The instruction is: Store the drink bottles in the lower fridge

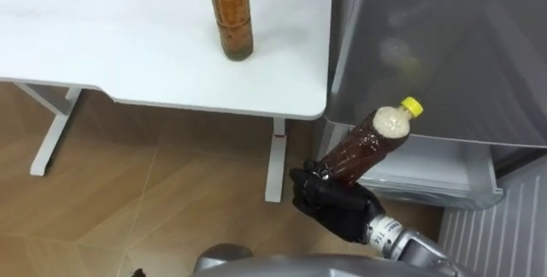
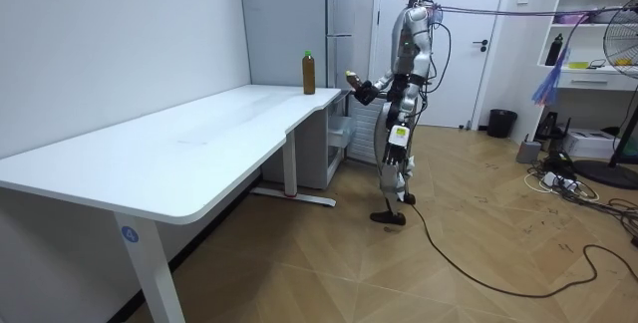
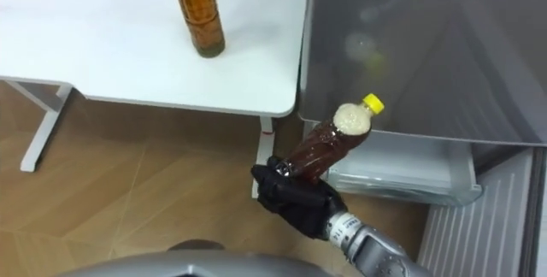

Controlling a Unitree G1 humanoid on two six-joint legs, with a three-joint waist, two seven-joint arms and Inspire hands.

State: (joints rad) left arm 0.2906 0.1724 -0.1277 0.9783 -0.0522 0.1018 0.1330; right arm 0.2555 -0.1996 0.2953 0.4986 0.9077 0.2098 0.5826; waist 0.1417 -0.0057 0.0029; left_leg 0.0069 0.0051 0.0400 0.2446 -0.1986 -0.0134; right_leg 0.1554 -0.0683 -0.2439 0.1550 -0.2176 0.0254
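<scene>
Left eye view, and the right hand (image 1: 335, 202) comes up from the lower right with its dark fingers wrapped tight around the base of a drink bottle (image 1: 366, 146). That's a firm hold, thumb and fingers closed round the lower body. The bottle tilts away from the hand, up and to the right. Its yellow cap (image 1: 413, 105) points towards the grey fridge front (image 1: 444, 46), and the brown drink inside is frothy just under the neck. The bottle hangs in the air over the gap between the table's end and the fridge, with nothing under it but the hand.

Just beyond the cap and lower down, a pale drawer (image 1: 427, 176) juts out from the bottom of the fridge, its top open to the camera. The held bottle is near that drawer and not inside it.

Over on the white table (image 1: 128, 55), a second bottle (image 1: 231, 16) stands upright with a green cap, near the end of the table that meets the fridge. It is well apart from the hand, and nothing touches it.

Room view now: the robot stands upright on the wooden floor at the far end of the table, facing the fridge, with the held bottle out in front of its chest
</scene>
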